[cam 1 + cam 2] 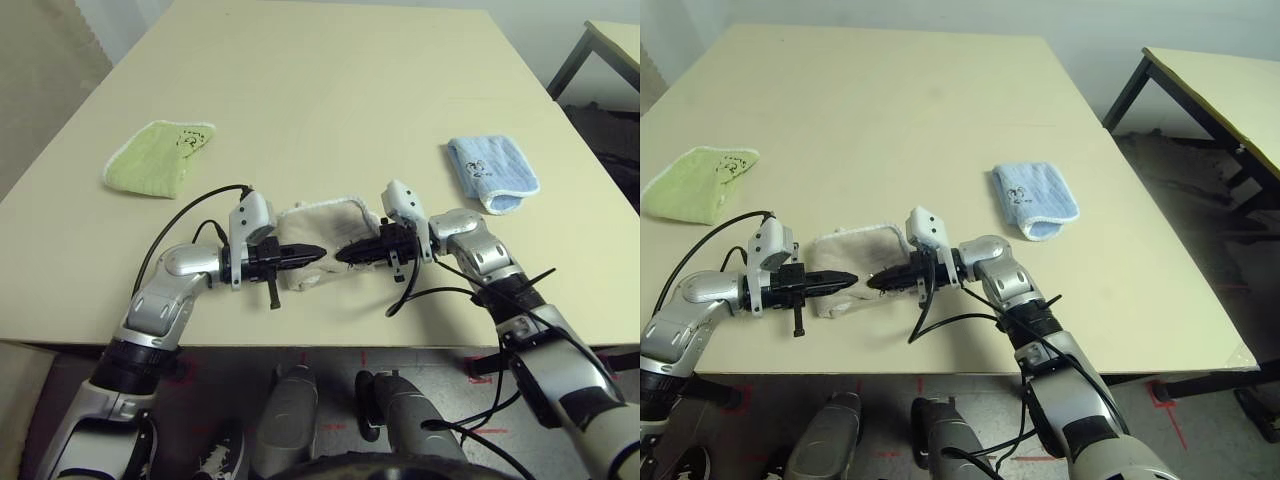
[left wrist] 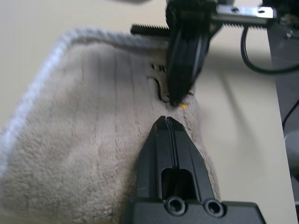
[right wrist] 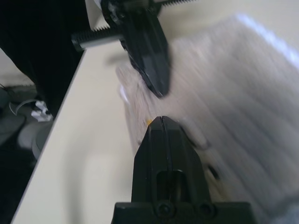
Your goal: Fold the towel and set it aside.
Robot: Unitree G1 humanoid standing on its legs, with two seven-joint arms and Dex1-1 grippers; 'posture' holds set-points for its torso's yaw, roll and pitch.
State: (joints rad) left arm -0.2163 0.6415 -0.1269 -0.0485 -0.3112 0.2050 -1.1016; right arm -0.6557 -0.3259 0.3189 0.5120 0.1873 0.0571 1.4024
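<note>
Rough, matt terry cloth towel [image 2: 88, 135] with ribbed bands.

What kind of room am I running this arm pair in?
Probably a robotics lab or test room: a large plain table, a second one beside it, red marks on the grey floor, and loose cables running along the robot's arm.
</note>
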